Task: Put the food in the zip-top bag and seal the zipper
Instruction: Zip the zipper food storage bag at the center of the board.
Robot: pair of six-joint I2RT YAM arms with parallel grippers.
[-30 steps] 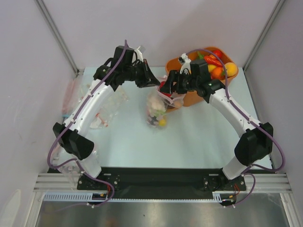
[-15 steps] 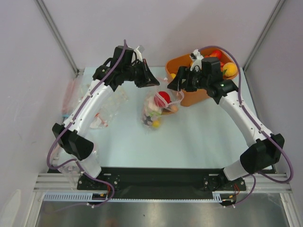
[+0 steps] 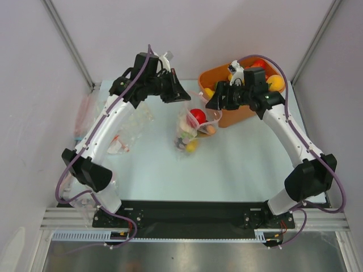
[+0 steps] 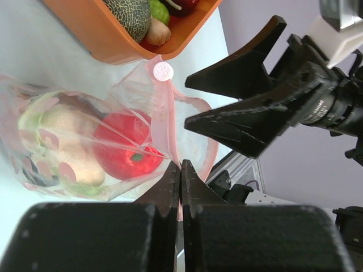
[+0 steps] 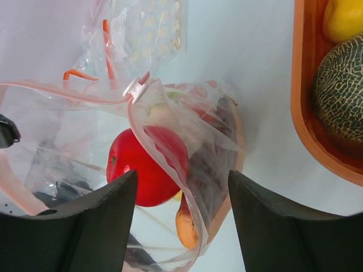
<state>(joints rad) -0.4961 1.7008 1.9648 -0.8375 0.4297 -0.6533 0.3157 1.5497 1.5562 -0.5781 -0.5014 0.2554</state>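
The clear zip-top bag (image 3: 186, 131) lies mid-table with its mouth held up and open. It holds a red tomato (image 3: 197, 116) and several other toy foods. My left gripper (image 3: 185, 98) is shut on the bag's pink zipper strip (image 4: 170, 122), close above the tomato (image 4: 126, 148). The white slider (image 4: 163, 71) sits at the strip's end. My right gripper (image 3: 211, 103) is open and empty, just above the bag's mouth. In the right wrist view, the tomato (image 5: 144, 164) and an orange piece (image 5: 186, 224) show between its open fingers (image 5: 91, 226).
The orange tub (image 3: 237, 116) stands at the back right, right of the bag, with a netted melon (image 5: 343, 90), a yellow fruit (image 5: 343, 20) and other food. Spare crinkled plastic bags (image 3: 122, 136) lie at the left under my left arm.
My right gripper was at the bag's mouth; the red tomato now lies in the bag, and the gripper has drawn back towards the tub, open. My left gripper still holds the strip.
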